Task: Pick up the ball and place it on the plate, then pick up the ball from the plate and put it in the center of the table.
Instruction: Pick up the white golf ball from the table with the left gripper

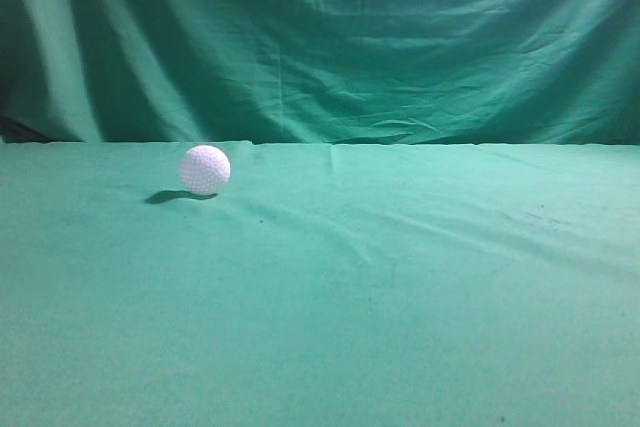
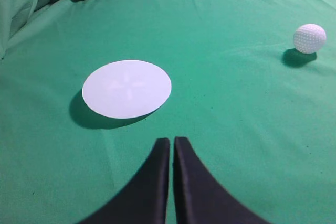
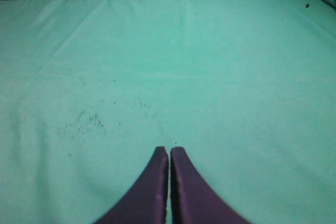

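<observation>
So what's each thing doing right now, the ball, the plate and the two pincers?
ball: resting on the green cloth, not held, apart from the plate.
plate: flat on the cloth, nothing on it.
left pincer: shut, holding nothing, above the cloth near the plate.
right pincer: shut, holding nothing, over bare cloth.

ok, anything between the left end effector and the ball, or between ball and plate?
Nothing visible. In the left wrist view only bare green cloth lies between the shut left end effector, the ball and the plate.
</observation>
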Controlling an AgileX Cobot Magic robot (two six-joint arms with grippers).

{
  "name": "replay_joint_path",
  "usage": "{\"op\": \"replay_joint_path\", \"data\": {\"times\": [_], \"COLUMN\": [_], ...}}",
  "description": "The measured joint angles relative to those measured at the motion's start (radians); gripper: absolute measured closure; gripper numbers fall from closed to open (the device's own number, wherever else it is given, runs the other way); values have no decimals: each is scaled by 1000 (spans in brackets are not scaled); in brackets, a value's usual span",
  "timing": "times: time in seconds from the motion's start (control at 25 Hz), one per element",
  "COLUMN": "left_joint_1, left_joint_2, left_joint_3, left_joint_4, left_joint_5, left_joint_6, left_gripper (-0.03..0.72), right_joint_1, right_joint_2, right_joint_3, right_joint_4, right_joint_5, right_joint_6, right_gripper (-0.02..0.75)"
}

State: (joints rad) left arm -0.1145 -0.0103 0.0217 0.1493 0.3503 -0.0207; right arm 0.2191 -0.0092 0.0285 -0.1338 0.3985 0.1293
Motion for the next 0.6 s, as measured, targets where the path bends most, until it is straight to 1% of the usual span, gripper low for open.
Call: {"op": "replay_joint_path", "data": {"times": [0.2,0.28,0.4,0.52,0.56,0.6], "left_joint_1": [0,0,0,0,0,0], "left_joint_2": [0,0,0,0,0,0], "left_joint_3": [0,0,0,0,0,0], "left_joint_4": [0,-14,-88,-112,-112,-114], "left_joint_5": [-2,-31,-186,-352,-352,-389], "left_joint_6": [0,0,-1,-1,-1,-1], "left_gripper": [688,688,688,688,688,688], "right_joint_1": [0,0,0,0,0,0], "right_joint_2": [0,0,0,0,0,0], "right_joint_3": [0,0,0,0,0,0], "right_joint_4": [0,0,0,0,0,0], "right_joint_5": [0,0,0,0,0,0], "right_joint_6": [0,0,0,0,0,0], "right_gripper": [738,738,738,738,738,738]}}
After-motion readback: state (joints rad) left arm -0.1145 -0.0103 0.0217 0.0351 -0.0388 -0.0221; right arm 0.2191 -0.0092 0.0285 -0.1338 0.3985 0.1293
